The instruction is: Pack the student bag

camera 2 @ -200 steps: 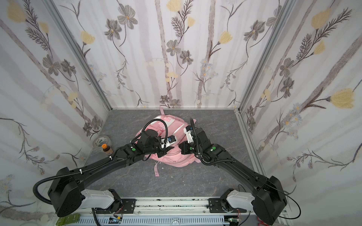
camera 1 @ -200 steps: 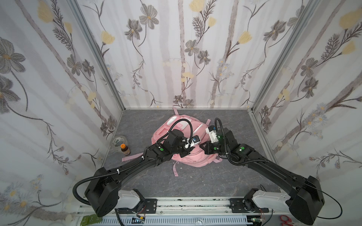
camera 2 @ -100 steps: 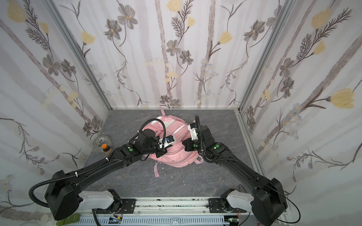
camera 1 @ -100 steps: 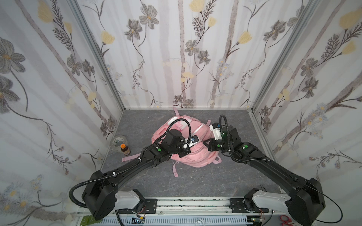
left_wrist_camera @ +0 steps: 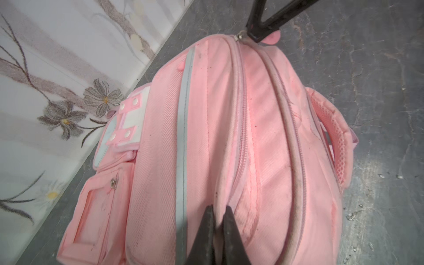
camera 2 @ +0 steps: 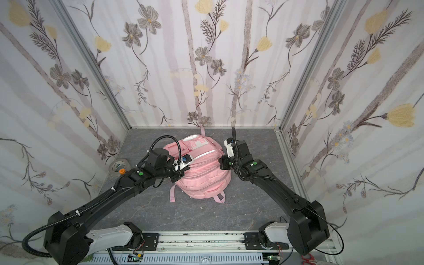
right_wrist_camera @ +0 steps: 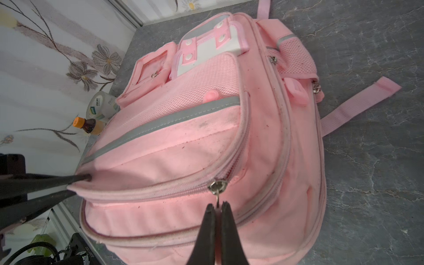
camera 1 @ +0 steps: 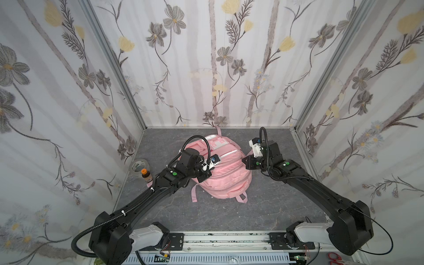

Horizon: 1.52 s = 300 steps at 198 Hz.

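The student bag (camera 1: 226,176) (camera 2: 204,179) is a big pink backpack lying in the middle of the grey floor. My left gripper (left_wrist_camera: 219,209) is shut on a raised piping seam beside a zip on the bag's top (left_wrist_camera: 252,137). It also shows in both top views (camera 1: 205,176) (camera 2: 178,177) at the bag's left side. My right gripper (right_wrist_camera: 218,205) is shut on the metal zip pull (right_wrist_camera: 217,186) at the bag's opposite end, as both top views (camera 1: 245,160) (camera 2: 221,160) show. The zip track between the two grippers looks closed.
A roll of clear tape (camera 1: 139,165) (right_wrist_camera: 102,106) and a small brown bottle with an orange cap (camera 1: 145,174) (right_wrist_camera: 88,124) stand by the left wall. Loose pink straps (camera 1: 194,193) (right_wrist_camera: 358,103) trail from the bag. Flowered walls close in three sides.
My right gripper has drawn the zip pull toward the bag's right, far side. My left gripper has shifted a little left, and the bag now looks pulled taut between them.
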Motion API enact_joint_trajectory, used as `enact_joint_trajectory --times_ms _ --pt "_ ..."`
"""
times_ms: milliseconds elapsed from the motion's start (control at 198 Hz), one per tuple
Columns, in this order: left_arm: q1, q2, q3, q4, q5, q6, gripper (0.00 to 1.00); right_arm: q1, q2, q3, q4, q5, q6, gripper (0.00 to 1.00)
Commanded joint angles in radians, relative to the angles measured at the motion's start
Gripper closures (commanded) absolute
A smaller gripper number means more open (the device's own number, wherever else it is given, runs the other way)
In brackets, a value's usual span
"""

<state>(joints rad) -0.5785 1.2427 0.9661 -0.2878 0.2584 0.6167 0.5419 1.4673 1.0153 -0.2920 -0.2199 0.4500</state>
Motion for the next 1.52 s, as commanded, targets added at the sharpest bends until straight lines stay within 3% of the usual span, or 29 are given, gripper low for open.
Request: enact_joint_trajectory --times_ms 0,56,248,516,809,1087,1512 --pt "0.003 0.014 0.048 0.025 0.022 -0.035 0.52 0.056 -0.004 0.017 0.033 -0.019 0.065 1.0" --pt "-0.007 0.012 0.054 0.039 0.093 -0.045 0.46 0.095 0.0 0.027 0.048 -0.021 0.089 1.0" --pt "-0.047 0.014 0.048 0.043 0.184 -0.058 0.45 0.163 0.004 0.014 0.131 -0.03 0.168 1.0" --pt "-0.057 0.085 0.057 0.007 0.095 0.013 0.5 0.175 -0.011 -0.007 0.139 -0.05 0.172 1.0" --pt "-0.06 0.131 0.092 0.021 0.067 0.056 0.64 0.177 0.002 0.001 0.155 -0.11 0.159 1.0" --pt "-0.062 0.129 0.081 -0.002 0.032 0.101 0.99 0.17 0.004 0.008 0.15 -0.087 0.149 1.0" --pt "-0.059 0.075 0.034 0.033 0.025 0.087 1.0 0.131 0.012 0.022 0.105 -0.091 0.108 1.0"
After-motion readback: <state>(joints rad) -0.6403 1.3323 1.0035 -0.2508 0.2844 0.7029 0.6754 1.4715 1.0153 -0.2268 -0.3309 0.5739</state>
